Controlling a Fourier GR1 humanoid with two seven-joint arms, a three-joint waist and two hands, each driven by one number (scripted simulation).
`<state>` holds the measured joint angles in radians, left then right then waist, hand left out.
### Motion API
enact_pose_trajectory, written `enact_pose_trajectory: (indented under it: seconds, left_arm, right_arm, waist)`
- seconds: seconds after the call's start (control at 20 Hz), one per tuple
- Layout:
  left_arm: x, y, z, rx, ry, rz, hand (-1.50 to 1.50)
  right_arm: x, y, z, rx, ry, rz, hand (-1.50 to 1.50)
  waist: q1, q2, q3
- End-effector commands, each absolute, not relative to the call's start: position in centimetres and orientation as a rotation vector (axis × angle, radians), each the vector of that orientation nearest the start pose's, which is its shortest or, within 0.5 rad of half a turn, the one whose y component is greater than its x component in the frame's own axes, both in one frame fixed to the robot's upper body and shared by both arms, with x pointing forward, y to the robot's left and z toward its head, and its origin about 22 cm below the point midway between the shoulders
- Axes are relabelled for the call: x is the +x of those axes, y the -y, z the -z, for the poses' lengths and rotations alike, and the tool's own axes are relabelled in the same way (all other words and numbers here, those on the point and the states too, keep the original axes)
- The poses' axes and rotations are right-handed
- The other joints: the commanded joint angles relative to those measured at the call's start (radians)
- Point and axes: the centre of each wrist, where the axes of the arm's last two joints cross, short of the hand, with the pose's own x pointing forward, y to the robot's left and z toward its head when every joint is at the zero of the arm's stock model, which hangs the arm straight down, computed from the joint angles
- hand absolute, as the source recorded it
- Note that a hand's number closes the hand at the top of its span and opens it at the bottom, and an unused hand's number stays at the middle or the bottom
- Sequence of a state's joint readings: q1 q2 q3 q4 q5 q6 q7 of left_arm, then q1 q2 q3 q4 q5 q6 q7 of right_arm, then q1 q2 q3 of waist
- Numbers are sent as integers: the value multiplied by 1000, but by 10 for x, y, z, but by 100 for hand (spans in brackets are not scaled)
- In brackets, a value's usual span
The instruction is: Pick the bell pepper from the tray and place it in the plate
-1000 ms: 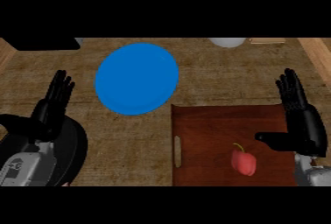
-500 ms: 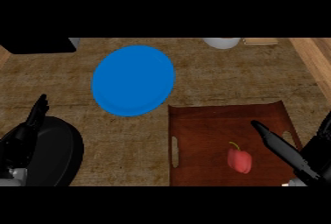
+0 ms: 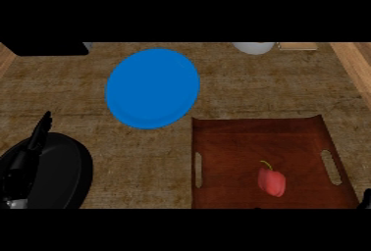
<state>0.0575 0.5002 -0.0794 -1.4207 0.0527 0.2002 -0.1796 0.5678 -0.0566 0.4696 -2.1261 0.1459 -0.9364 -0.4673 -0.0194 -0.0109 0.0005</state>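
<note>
Pepper (image 3: 272, 182) lies loose on the tray (image 3: 246, 137), free to grab; plate (image 3: 152, 88) sits just beyond; left hand (image 3: 36, 139) rests, fingers straight; right hand (image 3: 365, 200) barely shows, state I cannot tell

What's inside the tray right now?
Only the bell pepper lies inside the tray, in its near half, with its stem pointing away from the robot. The patch of tray floor under the pepper is covered, and the tray's near edge is out of view.

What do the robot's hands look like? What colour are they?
The left hand is black, with long thin fingers, and a bit of grey forearm shows below it. Of the right hand only a dark sliver shows at the lower right edge.
</note>
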Motion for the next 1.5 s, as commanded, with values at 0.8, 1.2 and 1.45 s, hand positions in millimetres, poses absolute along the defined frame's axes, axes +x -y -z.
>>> enact_pose_trajectory:
  seconds: [0.8,1.2,1.45]
  left_arm:
    - [228,-331,6,448,1546,314,0]
    - [227,-338,1,470,1534,312,0]
    - [211,-341,6,464,1515,296,0]
  right_arm:
    - [47,217,-86,-844,1280,-28,-150]
    - [96,236,-88,-849,1059,-246,-150]
    - [125,212,-85,-799,1041,-311,-150]
  waist:
    - [55,30,-5]
    - [50,21,-3]
    - [27,11,-1]
